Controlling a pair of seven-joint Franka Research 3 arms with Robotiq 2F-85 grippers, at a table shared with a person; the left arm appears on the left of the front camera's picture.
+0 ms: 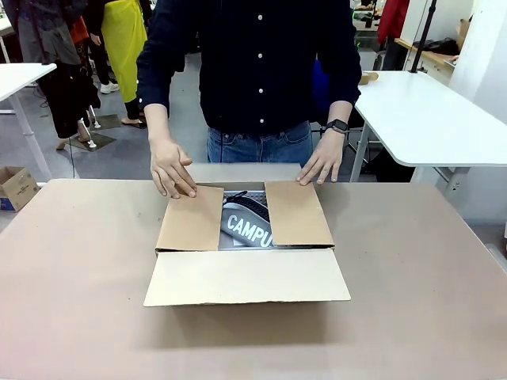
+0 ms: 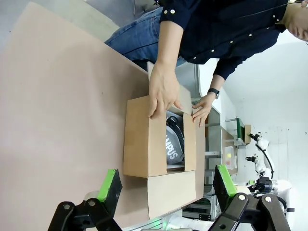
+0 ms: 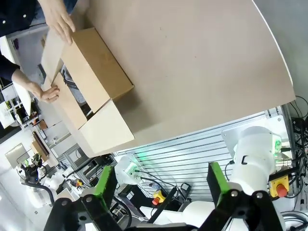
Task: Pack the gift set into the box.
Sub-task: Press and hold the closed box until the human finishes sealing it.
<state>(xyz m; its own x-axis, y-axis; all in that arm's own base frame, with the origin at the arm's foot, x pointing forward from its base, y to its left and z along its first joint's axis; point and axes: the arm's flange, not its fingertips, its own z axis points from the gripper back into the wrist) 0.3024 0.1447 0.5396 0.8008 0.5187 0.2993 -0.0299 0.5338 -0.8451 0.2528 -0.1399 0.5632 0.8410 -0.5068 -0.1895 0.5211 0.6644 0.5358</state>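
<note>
The box (image 1: 245,273) (image 2: 144,144) (image 3: 96,82) stands at the table's far edge, its two side flaps folded in and the near flap sticking out flat. Through the gap between the flaps I see the gift set: a grey pouch (image 1: 247,225) (image 2: 173,144) lettered "CAMPU" beside something black. The person's hands (image 1: 171,168) (image 1: 322,163) press on the far edges of the side flaps. My left gripper (image 2: 166,190) is open, high above the table's left side. Out past the table's near edge, my right gripper (image 3: 161,185) is also open. Both hold nothing.
The brown table (image 1: 79,301) has free room to the left, to the right and in front of the carton. A white table (image 1: 428,111) stands at the back right, and a small printed cardboard box (image 1: 14,187) sits on the floor at far left. A white robot base (image 3: 255,149) shows below the table edge.
</note>
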